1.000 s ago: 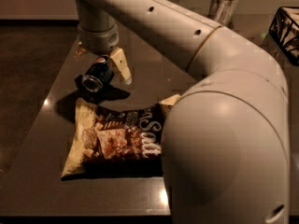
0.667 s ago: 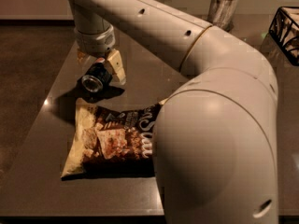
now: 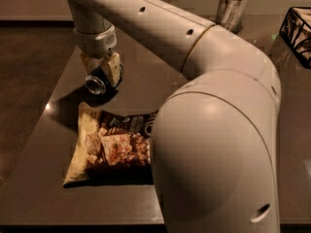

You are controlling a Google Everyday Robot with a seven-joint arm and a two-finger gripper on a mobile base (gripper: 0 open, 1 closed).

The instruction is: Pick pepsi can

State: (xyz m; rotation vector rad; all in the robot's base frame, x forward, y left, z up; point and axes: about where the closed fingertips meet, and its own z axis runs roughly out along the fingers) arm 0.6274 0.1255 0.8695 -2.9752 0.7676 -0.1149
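Though partly hidden behind the pale arm [image 3: 214, 130], dark table [image 3: 39, 188] carrying a chip bag [image 3: 104, 149] near its front. Farther back on the left, gripper [image 3: 101, 76] over the pepsi can [image 3: 95, 84], fingers [image 3: 112, 68] closing around its sides. Can lying sideways, long axis near-left to far-right, silver end facing the camera.

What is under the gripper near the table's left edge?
The pepsi can lies on its side on the table beneath the gripper, its silver end facing the camera. The gripper covers most of its body, so the label cannot be seen.
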